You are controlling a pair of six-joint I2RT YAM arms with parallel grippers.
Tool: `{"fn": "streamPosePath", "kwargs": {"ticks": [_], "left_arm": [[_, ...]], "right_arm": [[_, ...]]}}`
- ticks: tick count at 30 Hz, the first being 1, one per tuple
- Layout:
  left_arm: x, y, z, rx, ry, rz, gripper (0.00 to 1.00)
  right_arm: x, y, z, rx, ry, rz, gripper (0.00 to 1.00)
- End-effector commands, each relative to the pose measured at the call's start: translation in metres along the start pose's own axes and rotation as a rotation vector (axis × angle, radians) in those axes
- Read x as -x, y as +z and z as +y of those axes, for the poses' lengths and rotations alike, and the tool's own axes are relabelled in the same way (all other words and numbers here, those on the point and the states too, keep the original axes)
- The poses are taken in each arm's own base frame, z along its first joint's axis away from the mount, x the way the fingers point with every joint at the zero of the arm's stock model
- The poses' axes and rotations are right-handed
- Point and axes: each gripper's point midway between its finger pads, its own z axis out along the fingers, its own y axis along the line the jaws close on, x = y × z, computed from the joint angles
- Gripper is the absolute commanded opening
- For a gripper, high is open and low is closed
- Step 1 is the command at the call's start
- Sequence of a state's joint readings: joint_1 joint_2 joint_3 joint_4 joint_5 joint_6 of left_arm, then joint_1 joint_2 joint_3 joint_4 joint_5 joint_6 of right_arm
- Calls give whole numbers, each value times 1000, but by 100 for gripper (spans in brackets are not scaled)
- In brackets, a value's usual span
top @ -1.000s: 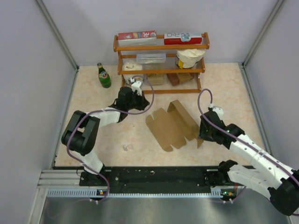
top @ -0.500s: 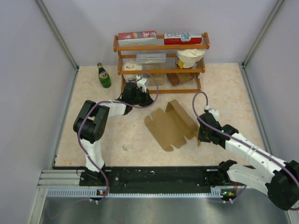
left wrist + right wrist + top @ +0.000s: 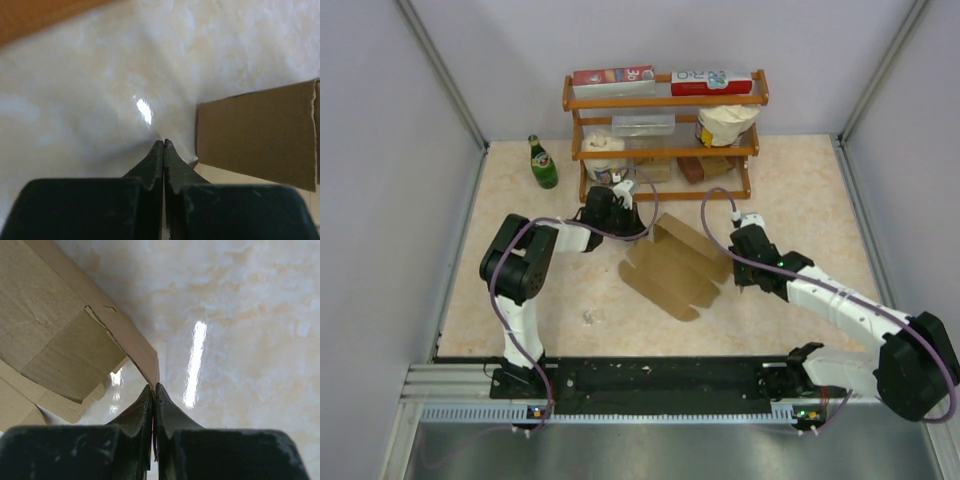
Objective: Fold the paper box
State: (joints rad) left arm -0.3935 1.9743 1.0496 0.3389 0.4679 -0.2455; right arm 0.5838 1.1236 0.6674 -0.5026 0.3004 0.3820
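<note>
The paper box (image 3: 672,268) lies as an unfolded kraft-brown sheet in the middle of the table, its back flap standing up. My right gripper (image 3: 732,266) is at the sheet's right edge. In the right wrist view its jaws (image 3: 154,386) are shut on the corner of a raised flap (image 3: 132,345) of the paper box (image 3: 50,330). My left gripper (image 3: 640,230) is at the sheet's back left corner. In the left wrist view it (image 3: 164,142) is shut with nothing between its fingers, its tips just left of the box's edge (image 3: 255,132).
A wooden shelf (image 3: 665,140) with cartons, a bowl and blocks stands right behind the box. A green bottle (image 3: 542,163) stands at the back left. A small scrap (image 3: 590,316) lies on the table near the front. Grey walls close in both sides.
My right gripper has shut on the flap corner and moved left and back, sliding the sheet leftward. My left gripper has come down at the sheet's back left corner.
</note>
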Motion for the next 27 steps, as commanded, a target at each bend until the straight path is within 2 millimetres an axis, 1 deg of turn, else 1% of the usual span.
{"fn": "streamPosePath", "kwargs": {"ticks": [1, 7, 10, 12, 14, 17, 20, 22, 25, 27], "left_arm": [[6, -16, -15, -32, -2, -52, 0], [-15, -27, -19, -32, -35, -47, 0], [-29, -34, -24, -34, -62, -45, 0], [-36, -38, -30, -38, -72, -41, 0], [-41, -42, -35, -32, -76, -44, 0], [-48, -49, -39, -12, -78, -50, 0], [-49, -56, -37, 16, -76, -59, 0], [-52, -57, -36, 35, -66, -48, 0], [-50, -57, -38, 49, -47, -33, 0], [-52, -60, -36, 79, -43, -20, 0]], "right_arm": [[56, 3, 8, 6, -81, -128, 0], [80, 18, 21, 39, -185, -127, 0], [88, 27, 25, 40, -234, -114, 0], [90, 34, 27, 41, -261, -98, 0], [95, 37, 31, 57, -282, -101, 0], [95, 41, 33, 74, -300, -102, 0], [97, 42, 37, 99, -304, -116, 0], [97, 42, 42, 126, -303, -122, 0], [98, 42, 48, 157, -302, -131, 0], [98, 42, 46, 146, -303, -132, 0]]}}
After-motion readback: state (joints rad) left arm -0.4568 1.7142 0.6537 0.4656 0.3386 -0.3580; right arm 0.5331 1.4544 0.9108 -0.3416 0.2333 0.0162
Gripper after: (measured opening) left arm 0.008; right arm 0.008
